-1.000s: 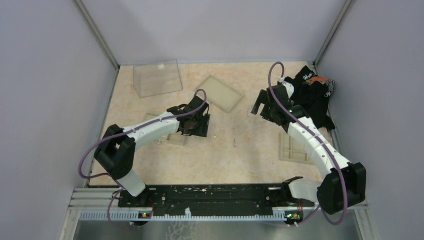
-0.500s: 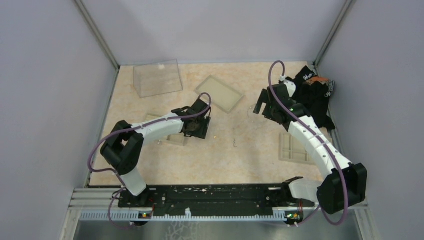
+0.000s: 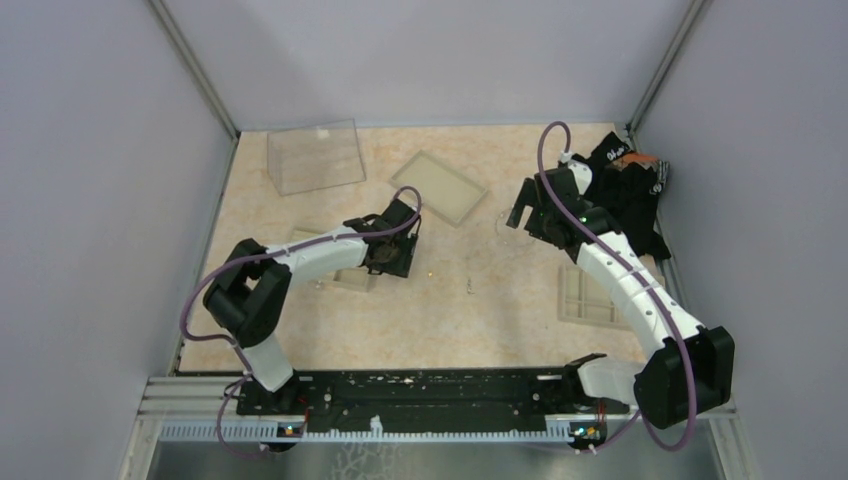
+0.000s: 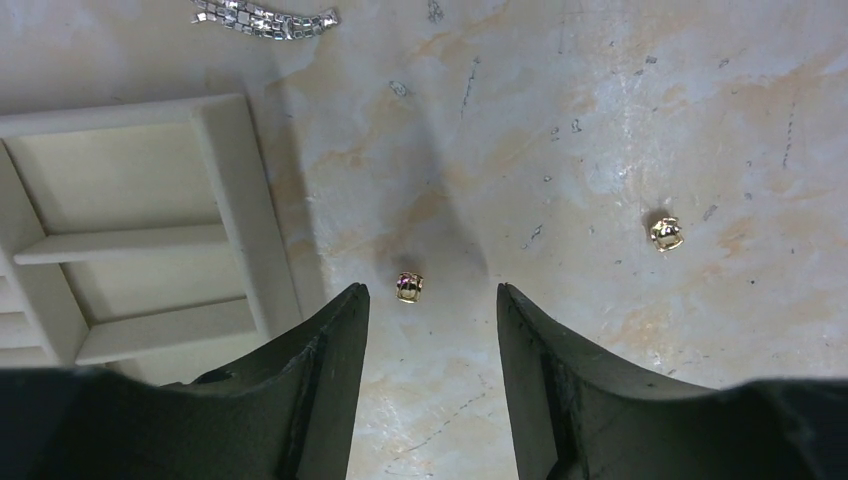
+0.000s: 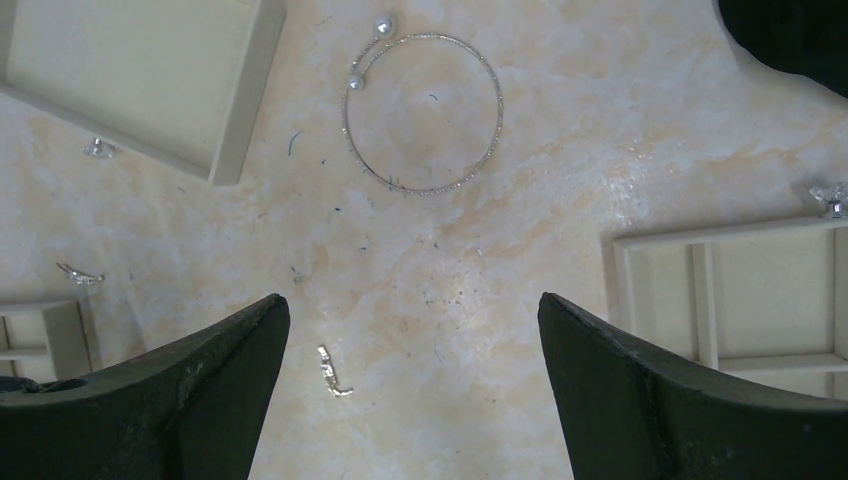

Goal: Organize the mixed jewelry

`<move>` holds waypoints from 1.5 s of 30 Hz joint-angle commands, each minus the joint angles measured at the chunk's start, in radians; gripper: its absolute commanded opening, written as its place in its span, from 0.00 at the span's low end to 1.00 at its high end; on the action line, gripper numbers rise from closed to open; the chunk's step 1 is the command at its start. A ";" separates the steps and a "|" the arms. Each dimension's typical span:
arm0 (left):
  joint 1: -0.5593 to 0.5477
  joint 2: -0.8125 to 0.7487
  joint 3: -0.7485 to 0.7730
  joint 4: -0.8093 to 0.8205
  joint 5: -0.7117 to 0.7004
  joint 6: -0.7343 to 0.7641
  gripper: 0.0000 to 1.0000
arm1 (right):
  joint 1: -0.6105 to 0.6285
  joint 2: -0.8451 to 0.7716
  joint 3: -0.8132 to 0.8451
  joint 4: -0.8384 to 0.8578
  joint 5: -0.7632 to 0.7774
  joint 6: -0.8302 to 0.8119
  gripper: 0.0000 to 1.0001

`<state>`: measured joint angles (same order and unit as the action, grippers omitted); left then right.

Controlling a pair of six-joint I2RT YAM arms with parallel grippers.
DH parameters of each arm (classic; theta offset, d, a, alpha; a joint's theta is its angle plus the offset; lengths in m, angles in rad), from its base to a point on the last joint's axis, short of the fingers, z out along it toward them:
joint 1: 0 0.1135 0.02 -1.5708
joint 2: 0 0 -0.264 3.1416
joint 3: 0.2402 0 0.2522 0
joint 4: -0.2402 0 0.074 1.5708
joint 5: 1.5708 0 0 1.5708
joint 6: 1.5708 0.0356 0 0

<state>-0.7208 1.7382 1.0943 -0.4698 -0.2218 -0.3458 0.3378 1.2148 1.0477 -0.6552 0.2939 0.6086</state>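
The mixed jewelry lies scattered on the marbled tabletop. In the left wrist view a tiny gold stud with a pink stone (image 4: 409, 288) rests right at the fingertips of my left gripper (image 4: 430, 292), nearer the left one and untouched. The jaws stand apart with nothing in them. A second gold stud (image 4: 666, 234) lies to the right, and a crystal strip (image 4: 265, 18) at the top. My right gripper (image 5: 410, 300) hangs wide open above the table. Beyond it lie a thin silvery bangle with pearl ends (image 5: 422, 112) and a small silver piece (image 5: 333, 372) near its left finger.
Beige compartmented trays sit beside the left gripper (image 4: 130, 230) and at the right, and a plain one at the centre back (image 3: 438, 187). A clear box (image 3: 315, 155) stands at the back left. A black cloth heap (image 3: 630, 190) fills the right back corner. Small crystals (image 5: 98, 148) lie near the trays.
My left gripper's jaws have narrowed a little, and its arm has drawn in, the elbow shifting right. The right arm has not moved.
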 commanded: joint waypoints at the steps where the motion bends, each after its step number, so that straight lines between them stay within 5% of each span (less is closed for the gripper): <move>1: 0.011 0.026 -0.007 0.027 -0.020 0.011 0.56 | 0.000 -0.023 0.007 0.026 0.008 0.014 0.94; 45: 0.023 0.017 -0.021 0.022 -0.025 -0.021 0.15 | 0.000 0.009 0.012 0.048 -0.007 0.020 0.94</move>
<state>-0.7002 1.7611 1.0599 -0.4244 -0.2497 -0.3508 0.3378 1.2209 1.0477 -0.6510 0.2852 0.6296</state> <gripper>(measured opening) 0.154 0.937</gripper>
